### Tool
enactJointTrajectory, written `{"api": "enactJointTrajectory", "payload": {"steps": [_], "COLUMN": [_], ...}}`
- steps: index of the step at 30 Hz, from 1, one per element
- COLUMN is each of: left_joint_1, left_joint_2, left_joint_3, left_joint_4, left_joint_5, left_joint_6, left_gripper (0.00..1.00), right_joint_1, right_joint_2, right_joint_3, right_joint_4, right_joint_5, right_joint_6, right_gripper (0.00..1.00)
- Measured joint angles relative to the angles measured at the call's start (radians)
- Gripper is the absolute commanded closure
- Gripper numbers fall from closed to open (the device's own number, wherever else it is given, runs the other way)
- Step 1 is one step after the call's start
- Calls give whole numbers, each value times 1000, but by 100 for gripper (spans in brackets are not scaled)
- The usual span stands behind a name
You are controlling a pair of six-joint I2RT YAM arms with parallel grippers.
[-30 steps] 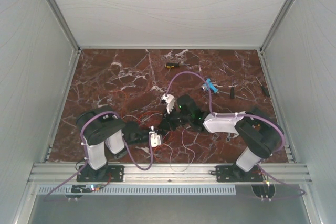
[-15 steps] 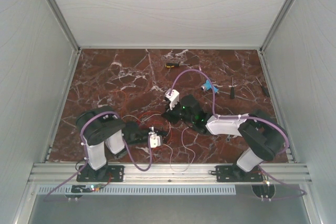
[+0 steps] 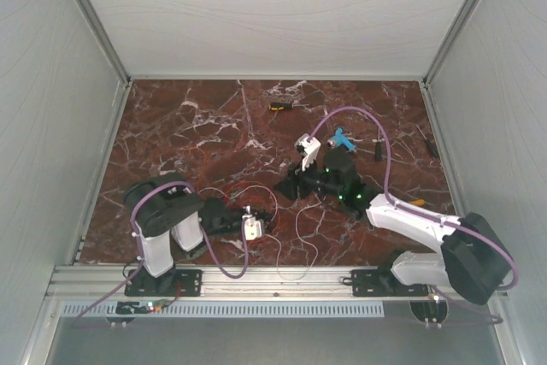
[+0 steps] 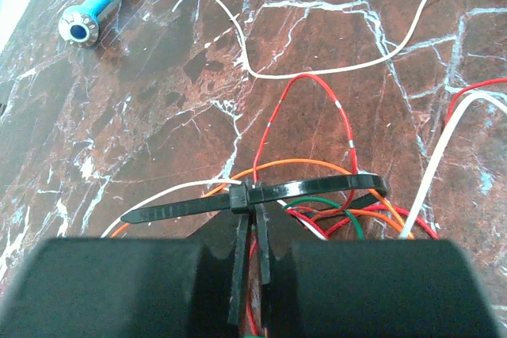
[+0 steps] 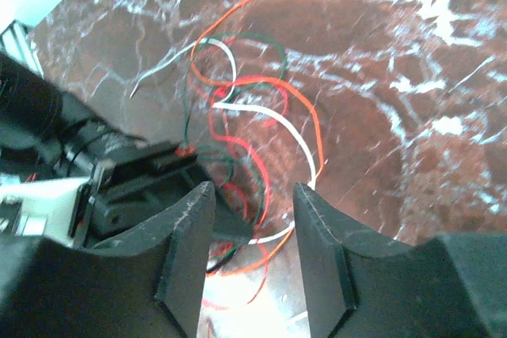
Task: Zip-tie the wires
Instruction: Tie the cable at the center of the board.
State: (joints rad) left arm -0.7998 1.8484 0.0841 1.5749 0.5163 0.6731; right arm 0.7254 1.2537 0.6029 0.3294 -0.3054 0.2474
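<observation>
Wires (image 4: 325, 213): thin red, white, orange and green strands, tangled on the marble table (image 3: 171, 126) just ahead of the left arm.
Zip tie (image 4: 245, 195): black, strap through its own head, looped round part of the tangle; the loop looks slack.
Left gripper (image 4: 249, 251): pressed together, pinching the zip tie below its head.
Right gripper (image 5: 253, 191): spread, nothing between its fingers, hanging over the wires.
Done, as I judge: tie threaded into a loop.
Left, as I judge: I must pull the tail snug; some strands seem to lie outside the loop.
</observation>
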Motion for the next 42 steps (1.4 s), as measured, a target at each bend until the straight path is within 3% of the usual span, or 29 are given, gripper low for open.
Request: {"api": "enactJointTrajectory", "payload": {"steps": [2, 10, 25, 35, 42], "left_joint_1": [0, 0, -1, -1, -1], "left_joint_2": [0, -8, -9, -8, -8], "left_joint_3": [0, 0, 0, 0, 0], "left_joint_4": [0, 0, 0, -14, -21], "left_joint_5": [-9, -26, -34, -49, -69], "left_joint_6": [0, -5, -20, -23, -23], "left_gripper": [100, 100, 100, 100, 100], "right_joint_1": [19, 163, 283, 314, 339], "right_joint_2": [-39, -75, 60, 136, 147], "right_joint_3": [-16, -31, 35, 71, 88], "right_joint_4": [-48, -204, -239, -236, -245], "right_joint_5": [3, 111, 251, 300, 357], "right_joint_6": [8, 37, 117, 140, 143], "right_gripper": [50, 50, 53, 71, 92]}}
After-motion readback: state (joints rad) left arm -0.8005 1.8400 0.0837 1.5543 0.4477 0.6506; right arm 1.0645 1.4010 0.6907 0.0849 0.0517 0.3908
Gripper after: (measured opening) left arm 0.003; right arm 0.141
